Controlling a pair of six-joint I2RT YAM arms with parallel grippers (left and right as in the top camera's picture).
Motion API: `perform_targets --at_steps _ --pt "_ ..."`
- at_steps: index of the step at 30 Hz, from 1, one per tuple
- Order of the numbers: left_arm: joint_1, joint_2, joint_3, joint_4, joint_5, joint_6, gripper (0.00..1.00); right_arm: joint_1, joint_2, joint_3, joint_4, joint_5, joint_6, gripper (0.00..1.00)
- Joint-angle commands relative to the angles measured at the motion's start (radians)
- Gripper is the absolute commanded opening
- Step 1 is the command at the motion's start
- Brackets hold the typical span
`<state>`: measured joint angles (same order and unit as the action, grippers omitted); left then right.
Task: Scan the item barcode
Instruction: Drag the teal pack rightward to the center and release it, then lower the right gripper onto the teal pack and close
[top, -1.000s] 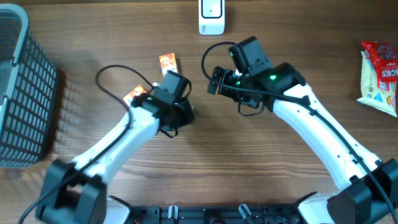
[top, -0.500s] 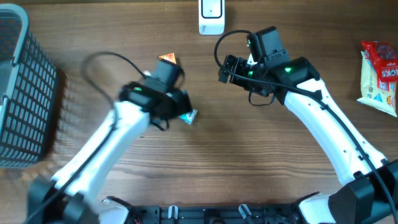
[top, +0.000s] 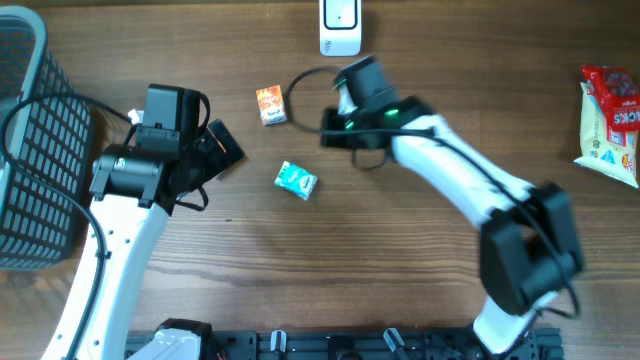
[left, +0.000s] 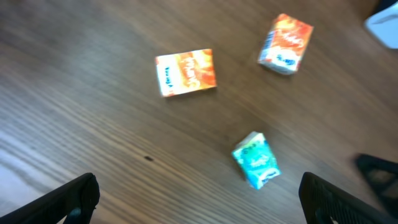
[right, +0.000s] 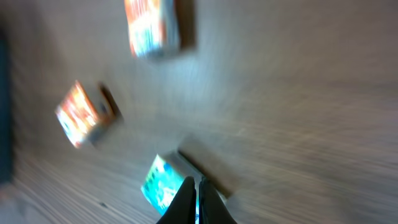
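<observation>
Near the right hand (right: 197, 182) — teal box (top: 296, 180)

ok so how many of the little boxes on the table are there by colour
orange boxes: 2
teal box: 1
total: 3

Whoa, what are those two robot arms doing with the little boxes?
Neither arm holds anything right now. The left gripper has its jaws wide open and empty, and the right gripper has its jaws shut on nothing, close to the teal box lying on the table between them. Two orange boxes lie nearby. Nothing is at the white scanner yet.
</observation>
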<state>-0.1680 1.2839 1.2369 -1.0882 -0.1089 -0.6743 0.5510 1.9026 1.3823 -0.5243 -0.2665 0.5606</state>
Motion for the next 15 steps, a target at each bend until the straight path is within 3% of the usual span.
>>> perform_targets --at_steps 1,9,15 --pt "0.008 0.014 0.000 -0.014 -0.095 0.006 1.00 0.098 0.091 -0.002 0.031 -0.037 -0.038 0.04" --pt "0.008 0.014 -0.002 -0.043 -0.207 0.005 1.00 0.210 0.174 -0.002 0.048 0.095 0.103 0.04" --pt "0.008 0.014 -0.002 -0.054 -0.238 0.005 1.00 0.211 0.172 0.000 -0.065 0.221 0.173 0.04"
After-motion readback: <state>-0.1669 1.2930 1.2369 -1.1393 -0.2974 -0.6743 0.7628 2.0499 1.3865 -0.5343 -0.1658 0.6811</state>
